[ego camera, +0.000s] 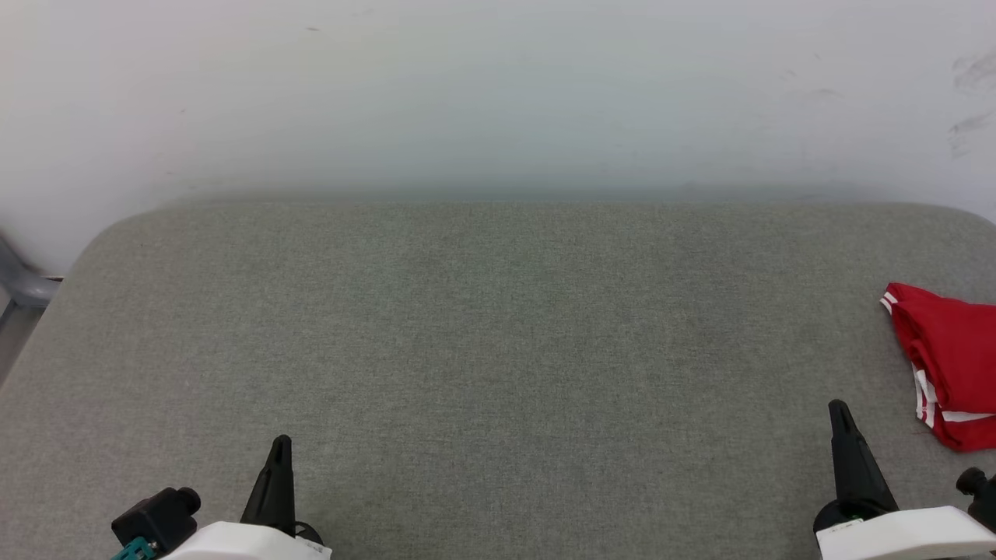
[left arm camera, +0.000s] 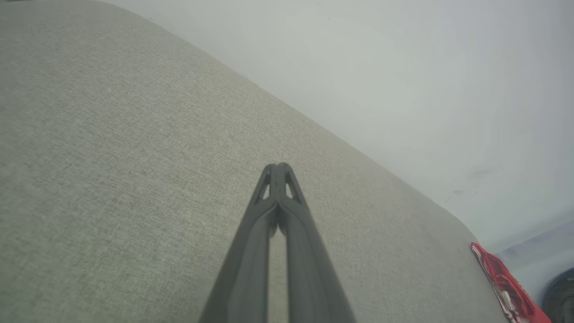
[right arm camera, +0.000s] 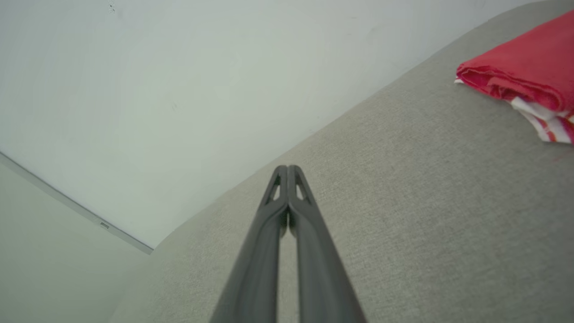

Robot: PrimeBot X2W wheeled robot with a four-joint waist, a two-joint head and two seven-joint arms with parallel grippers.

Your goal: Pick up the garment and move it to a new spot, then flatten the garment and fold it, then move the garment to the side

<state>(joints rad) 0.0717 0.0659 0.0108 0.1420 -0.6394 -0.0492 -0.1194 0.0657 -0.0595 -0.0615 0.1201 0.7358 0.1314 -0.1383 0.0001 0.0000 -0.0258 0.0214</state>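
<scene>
Garment (ego camera: 953,354), soft red folds, on woven grey surface (ego camera: 498,350); left gripper (ego camera: 282,443), right gripper (ego camera: 838,407) pinched together.

Bright even light; faint shadows; wrist views hazy.

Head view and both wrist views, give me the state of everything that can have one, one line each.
garment: folded into layers, lying on the right side of the grey padded surface, nothing gripping it.
left pincer: shut, holding nothing, above the surface.
right pincer: shut, holding nothing, apart from the garment.
</scene>
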